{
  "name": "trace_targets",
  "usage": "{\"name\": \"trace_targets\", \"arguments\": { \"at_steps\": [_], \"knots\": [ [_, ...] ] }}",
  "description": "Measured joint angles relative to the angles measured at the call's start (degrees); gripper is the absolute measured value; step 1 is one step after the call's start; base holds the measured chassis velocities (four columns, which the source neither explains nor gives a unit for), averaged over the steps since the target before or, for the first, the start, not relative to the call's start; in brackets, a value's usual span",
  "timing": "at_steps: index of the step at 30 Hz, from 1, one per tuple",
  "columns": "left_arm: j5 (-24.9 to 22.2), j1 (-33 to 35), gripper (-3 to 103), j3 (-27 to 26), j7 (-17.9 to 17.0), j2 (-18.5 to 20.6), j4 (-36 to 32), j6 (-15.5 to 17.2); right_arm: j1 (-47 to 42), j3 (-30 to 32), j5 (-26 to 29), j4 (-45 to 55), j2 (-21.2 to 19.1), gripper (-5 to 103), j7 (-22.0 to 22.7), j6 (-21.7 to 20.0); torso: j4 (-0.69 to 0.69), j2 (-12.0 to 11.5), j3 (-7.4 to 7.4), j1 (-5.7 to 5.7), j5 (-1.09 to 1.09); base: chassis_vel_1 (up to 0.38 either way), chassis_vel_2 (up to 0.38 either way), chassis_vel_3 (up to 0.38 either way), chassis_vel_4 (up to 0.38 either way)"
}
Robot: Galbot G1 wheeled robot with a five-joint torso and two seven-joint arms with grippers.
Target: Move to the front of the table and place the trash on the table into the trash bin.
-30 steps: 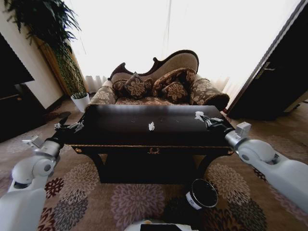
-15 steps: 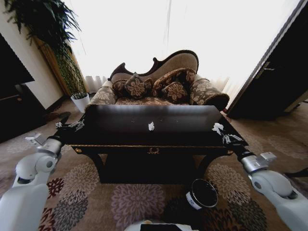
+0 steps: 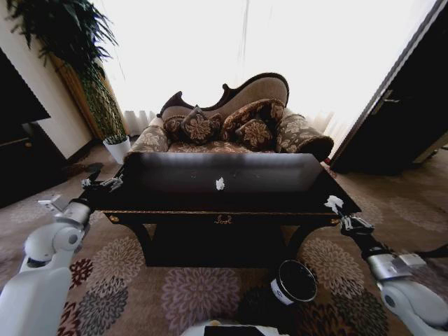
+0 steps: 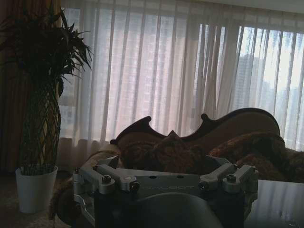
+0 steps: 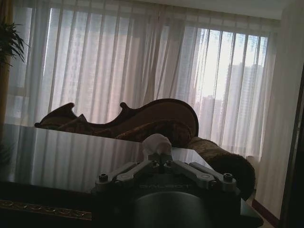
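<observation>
- My right pincer (image 3: 339, 212) is closed on a white paper ball (image 3: 334, 203), carried off the right front corner of the counter (image 3: 175, 199); the right wrist view shows the wad (image 5: 156, 144) pinched between the fingertips.
- A second paper ball (image 3: 220, 183) lies near the middle of the glossy top, well apart from both arms.
- My left pincer (image 3: 105, 184) hovers at the counter's left end; its jaws are wide open.
- The trash bin (image 3: 294, 281) stands on the carpet in front of the counter, right of centre, its mouth open upward, below and left of the loaded pincer.
- Handling judgement: crumpled paper is very light and soft and should crush rather than slip. Pinching across the bulk of the wad is adequate. On release it may cling or drift, so I would let go low over the bin.
- Surroundings: a sofa (image 3: 231, 122) stands behind the counter, a potted plant (image 3: 115, 147) at the left rear.
- Obstruction: I judge the counter's front edge and right leg lie close to the route down to the bin.
</observation>
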Motion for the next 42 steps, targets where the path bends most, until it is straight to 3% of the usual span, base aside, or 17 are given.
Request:
{"name": "trace_targets", "arguments": {
  "at_steps": [7, 18, 28, 42],
  "knots": [
    [0.0, -1.2, 100, 0.9, 0.1, 0.0, 0.6, -0.1, -1.0, -1.4, -7.2, -3.9, 2.8, 0, -0.3, 2.5, -0.01, 0.0, 0.0, 0.0, 0.03, 0.0, 0.0, 0.0, 0.0],
    [0.2, -1.2, 100, 0.7, 0.2, 1.0, 1.5, -0.5, 3.1, -12.2, -15.8, -14.4, 4.6, 0, -0.1, 3.4, 0.0, 0.0, 0.0, 0.0, 0.03, 0.0, 0.0, 0.0, 0.0],
    [0.1, -0.3, 100, 0.0, 0.2, 1.8, 1.1, -0.5, 7.4, -22.1, -24.6, -26.8, 2.9, 0, 1.9, 4.0, -0.01, 0.0, 0.0, 0.0, 0.02, 0.0, 0.0, 0.0, 0.0],
    [0.3, 1.9, 100, -1.6, 0.2, 2.4, 0.6, -0.4, 18.0, -30.5, -30.0, -38.6, 4.2, 0, 4.0, 3.2, -0.01, 0.0, 0.0, 0.0, 0.02, 0.0, 0.0, 0.0, 0.0]
  ]
}}
